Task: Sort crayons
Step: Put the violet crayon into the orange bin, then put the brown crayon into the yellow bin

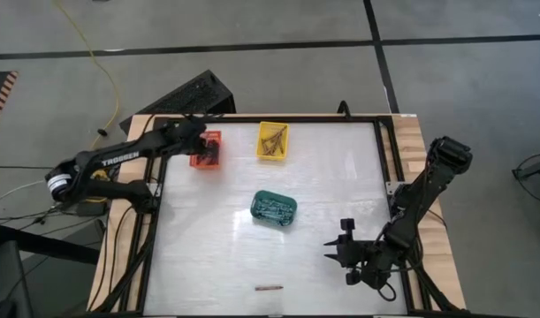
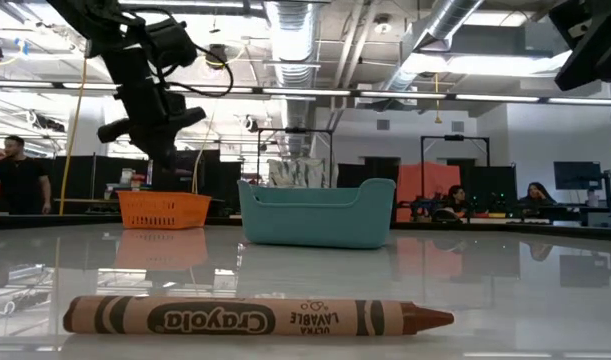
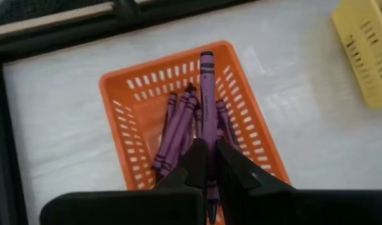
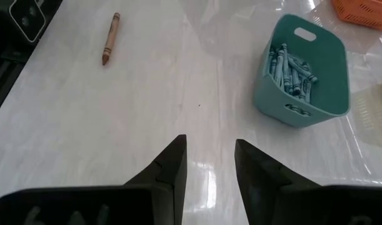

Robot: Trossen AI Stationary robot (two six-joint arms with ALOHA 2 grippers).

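Our left tool (image 3: 207,164) is clenched on a purple crayon (image 3: 206,94), directly over the orange basket (image 3: 134,94). Right tool (image 4: 209,164) released; brown crayon (image 1: 269,288) on the bench nearer it.

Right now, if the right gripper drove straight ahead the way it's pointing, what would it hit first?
Probably nothing: the right gripper, open, faces bare table. The brown crayon lies to one side of that line and the teal basket to the other. Depth is uncertain.
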